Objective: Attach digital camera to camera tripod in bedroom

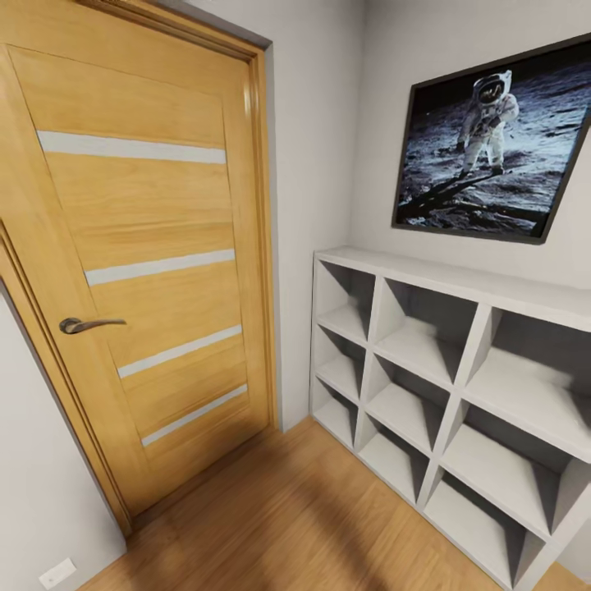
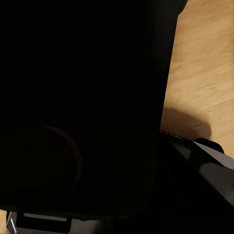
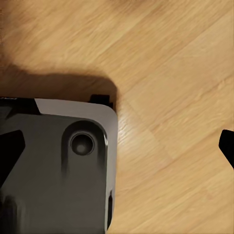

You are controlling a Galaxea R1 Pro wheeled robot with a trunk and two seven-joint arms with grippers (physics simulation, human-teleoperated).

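While my head faces a closed wooden door (image 1: 139,271) at left, white cube shelves (image 1: 460,394) sit lower right under an astronaut picture (image 1: 492,139). Whether my pincers are open, I cannot tell; no camera in sight.

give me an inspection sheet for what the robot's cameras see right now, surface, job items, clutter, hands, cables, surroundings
Surface: wood plank floor, bare where it shows; the right wrist view also looks down on wood floor beside a grey part of the robot's body.
Job's things: nothing seen of the camera or tripod.
Clutter: nothing seen; the cubbies of the white shelf unit hold nothing.
Hands: cannot tell; the left wrist view is mostly dark, with a strip of wood floor at one edge.
Cables: nothing seen.
Surroundings: closed wooden door with pale stripes and a metal lever handle; white walls; framed astronaut picture above the shelf unit; a wall outlet low beside the door.
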